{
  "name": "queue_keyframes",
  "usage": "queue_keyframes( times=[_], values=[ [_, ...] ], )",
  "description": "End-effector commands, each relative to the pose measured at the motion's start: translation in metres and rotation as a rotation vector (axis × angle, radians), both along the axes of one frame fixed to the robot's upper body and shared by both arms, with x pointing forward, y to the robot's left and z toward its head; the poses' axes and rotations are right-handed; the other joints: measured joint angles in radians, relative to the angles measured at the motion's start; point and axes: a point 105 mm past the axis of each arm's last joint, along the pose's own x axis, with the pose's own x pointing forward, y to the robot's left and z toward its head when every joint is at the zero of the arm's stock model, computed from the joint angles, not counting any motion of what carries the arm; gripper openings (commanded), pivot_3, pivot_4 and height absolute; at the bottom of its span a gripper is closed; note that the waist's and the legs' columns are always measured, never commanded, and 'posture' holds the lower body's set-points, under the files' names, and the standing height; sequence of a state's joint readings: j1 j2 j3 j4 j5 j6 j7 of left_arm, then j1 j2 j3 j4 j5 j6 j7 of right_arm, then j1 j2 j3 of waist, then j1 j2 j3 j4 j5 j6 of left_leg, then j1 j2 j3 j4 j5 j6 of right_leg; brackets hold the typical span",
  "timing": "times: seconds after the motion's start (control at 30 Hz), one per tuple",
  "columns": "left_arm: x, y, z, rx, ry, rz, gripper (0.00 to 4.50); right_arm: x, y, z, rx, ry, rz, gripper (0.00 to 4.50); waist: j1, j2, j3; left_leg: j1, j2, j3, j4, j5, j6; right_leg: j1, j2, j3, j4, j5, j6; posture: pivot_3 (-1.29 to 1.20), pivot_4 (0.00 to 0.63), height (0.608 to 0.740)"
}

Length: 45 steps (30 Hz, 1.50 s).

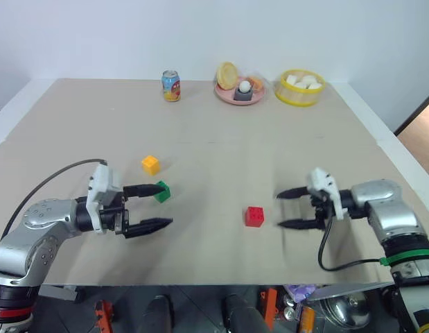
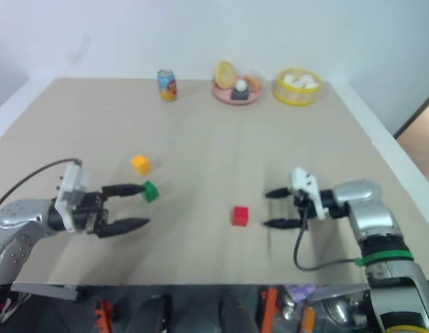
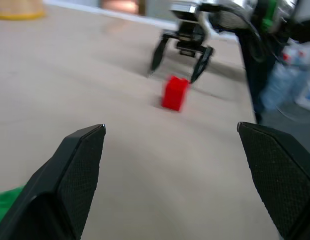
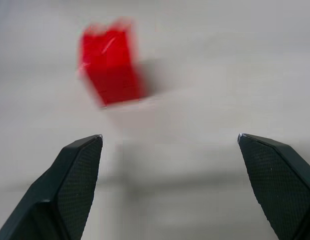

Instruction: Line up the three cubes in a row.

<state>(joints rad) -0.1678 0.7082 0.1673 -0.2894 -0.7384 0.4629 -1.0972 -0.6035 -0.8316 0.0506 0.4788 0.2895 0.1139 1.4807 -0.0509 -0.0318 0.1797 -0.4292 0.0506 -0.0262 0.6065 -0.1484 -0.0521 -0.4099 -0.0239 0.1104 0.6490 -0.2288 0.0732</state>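
While my right claw point(image 1: 289, 209) hangs with its two black fingers spread wide and nothing between them, the red cube point(image 1: 254, 216) sits on the tan table point(image 1: 221, 146) just beyond my fingertips, apart from them and resting flat. Farther out across the table, my left claw point(image 1: 155, 206) is likewise spread and empty, its upper finger tip just beside the green cube point(image 1: 162, 191); I cannot tell whether it touches. The yellow-orange cube point(image 1: 150, 164) lies a little past the green one, on the far side from me. The three cubes stand in no row yet: green and yellow-orange are near each other, red is well apart from them. Each cube looks to me like a light, stiff plastic brick with smooth side walls, likely to slide or tip if nudged from one side only. I would take hold across two opposite flat walls, low on the body and below the studs, squarely so it does not twist out. A soda can point(image 1: 171, 86), a pink plate point(image 1: 228, 98) and a yellow basket point(image 1: 301, 96) stand at the far edge.
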Motion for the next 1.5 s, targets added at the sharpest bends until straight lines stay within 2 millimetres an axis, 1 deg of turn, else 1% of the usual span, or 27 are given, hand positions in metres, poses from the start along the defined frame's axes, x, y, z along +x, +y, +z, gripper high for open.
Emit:
queue_keyframes(
  times=[0.03, 0.1, 0.13, 0.17, 0.27, 0.33, 0.4, 0.5, 0.57, 0.7, 0.8, 0.93, 1.03, 1.23, 1.5],
  values=[
    [0.0, 0.002, 0.014, -0.064, -0.025, 0.06, 4.34, 0.008, -0.014, 0.051, 0.086, -0.126, -0.068, 4.48, 0.001, 0.0, 0.0, 0.0, 0.0, 0.0, 0.0, 0.0, 0.0, 0.0, 0.0, 0.0, 0.0, 0.0, 0.0, 0.0, 0.15, 0.74],
    [-0.005, 0.003, 0.012, -0.074, -0.005, 0.066, 4.34, 0.019, -0.015, 0.09, 0.187, -0.209, -0.129, 4.48, -0.005, 0.002, 0.002, 0.0, 0.0, 0.0, 0.0, 0.0, 0.0, -0.001, 0.0, 0.0, 0.0, 0.0, 0.0, 0.0, 0.15, 0.74],
    [-0.007, 0.003, 0.01, -0.069, 0.0, 0.07, 4.34, 0.022, -0.012, 0.102, 0.218, -0.235, -0.134, 4.48, -0.009, 0.003, 0.002, -0.001, 0.0, 0.001, -0.001, 0.0, 0.0, -0.001, 0.0, 0.0, 0.0, 0.0, 0.0, 0.0, 0.15, 0.74],
    [-0.008, 0.004, 0.009, -0.061, 0.004, 0.088, 4.34, 0.024, -0.005, 0.109, 0.245, -0.253, -0.132, 4.48, -0.011, 0.003, 0.002, -0.001, 0.0, 0.001, -0.001, 0.0, 0.0, -0.002, 0.0, 0.001, 0.0, 0.0, 0.0, 0.0, 0.15, 0.74],
    [-0.005, 0.01, 0.005, -0.049, 0.007, 0.159, 4.34, 0.03, 0.019, 0.111, 0.28, -0.3, -0.117, 4.48, -0.014, 0.0, 0.001, 0.0, 0.001, 0.0, -0.002, 0.0, 0.0, -0.001, 0.001, 0.0, 0.0, -0.001, -0.001, 0.0, 0.15, 0.74],
    [-0.003, 0.016, 0.002, -0.042, -0.005, 0.226, 4.34, 0.03, 0.042, 0.108, 0.309, -0.309, -0.095, 4.48, -0.021, 0.001, 0.001, 0.0, 0.002, -0.001, -0.003, 0.0, 0.0, -0.001, 0.003, -0.001, 0.0, -0.002, -0.001, 0.0, 0.15, 0.74],
    [-0.004, 0.023, -0.001, -0.036, -0.007, 0.284, 4.34, 0.024, 0.065, 0.105, 0.338, -0.316, -0.049, 4.48, -0.023, 0.001, 0.002, 0.0, 0.001, -0.001, -0.003, 0.0, 0.0, -0.001, 0.002, 0.0, 0.0, -0.001, -0.001, 0.0, 0.15, 0.74],
    [-0.007, 0.031, -0.01, -0.009, 0.001, 0.355, 4.34, 0.012, 0.088, 0.097, 0.368, -0.297, 0.016, 4.48, -0.023, 0.002, 0.002, -0.004, 0.001, -0.001, -0.003, 0.0, 0.0, -0.004, 0.001, 0.0, 0.0, -0.002, -0.001, 0.0, 0.15, 0.74],
    [-0.01, 0.035, -0.014, -0.002, 0.001, 0.384, 4.34, 0.004, 0.101, 0.094, 0.389, -0.274, 0.059, 4.48, -0.023, 0.002, 0.002, -0.006, 0.001, -0.001, -0.003, 0.0, -0.001, -0.006, 0.001, 0.0, 0.0, -0.002, 0.0, 0.0, 0.15, 0.74],
    [-0.013, 0.041, -0.021, 0.004, 0.01, 0.443, 4.34, -0.009, 0.117, 0.083, 0.41, -0.212, 0.116, 4.48, -0.021, 0.002, 0.002, -0.008, 0.001, -0.001, -0.003, 0.0, -0.001, -0.008, 0.001, -0.001, 0.0, -0.001, -0.001, 0.0, 0.15, 0.74],
    [-0.014, 0.042, -0.027, 0.012, 0.021, 0.453, 4.34, -0.015, 0.123, 0.075, 0.405, -0.188, 0.141, 4.48, -0.021, 0.002, 0.002, -0.007, 0.001, -0.001, -0.002, 0.0, -0.001, -0.008, 0.002, -0.001, 0.0, -0.001, -0.001, 0.0, 0.15, 0.74],
    [-0.007, 0.041, -0.035, 0.017, 0.029, 0.465, 4.34, -0.019, 0.127, 0.072, 0.415, -0.183, 0.151, 4.48, -0.022, 0.002, 0.002, -0.007, 0.001, -0.001, -0.002, 0.0, -0.001, -0.008, 0.001, -0.001, 0.0, 0.0, -0.002, 0.0, 0.15, 0.74],
    [0.002, 0.039, -0.042, 0.021, 0.035, 0.463, 4.34, -0.021, 0.129, 0.072, 0.426, -0.183, 0.149, 4.48, -0.021, 0.001, 0.002, -0.007, 0.001, -0.001, -0.002, 0.0, 0.0, -0.008, 0.002, -0.001, 0.0, 0.0, -0.002, 0.0, 0.15, 0.74],
    [0.018, 0.041, -0.049, 0.03, 0.044, 0.452, 4.34, -0.024, 0.129, 0.073, 0.438, -0.182, 0.131, 4.48, -0.022, 0.001, 0.001, -0.008, 0.002, -0.001, -0.002, 0.0, 0.0, -0.009, 0.002, -0.001, 0.0, 0.0, -0.002, 0.0, 0.15, 0.74],
    [0.038, 0.032, -0.063, 0.054, 0.069, 0.377, 4.34, -0.033, 0.125, 0.071, 0.436, -0.181, 0.097, 4.48, -0.021, 0.001, 0.001, -0.008, 0.001, -0.001, -0.002, 0.0, 0.0, -0.009, 0.002, -0.001, 0.0, 0.0, -0.001, 0.0, 0.15, 0.74]
  ],
)
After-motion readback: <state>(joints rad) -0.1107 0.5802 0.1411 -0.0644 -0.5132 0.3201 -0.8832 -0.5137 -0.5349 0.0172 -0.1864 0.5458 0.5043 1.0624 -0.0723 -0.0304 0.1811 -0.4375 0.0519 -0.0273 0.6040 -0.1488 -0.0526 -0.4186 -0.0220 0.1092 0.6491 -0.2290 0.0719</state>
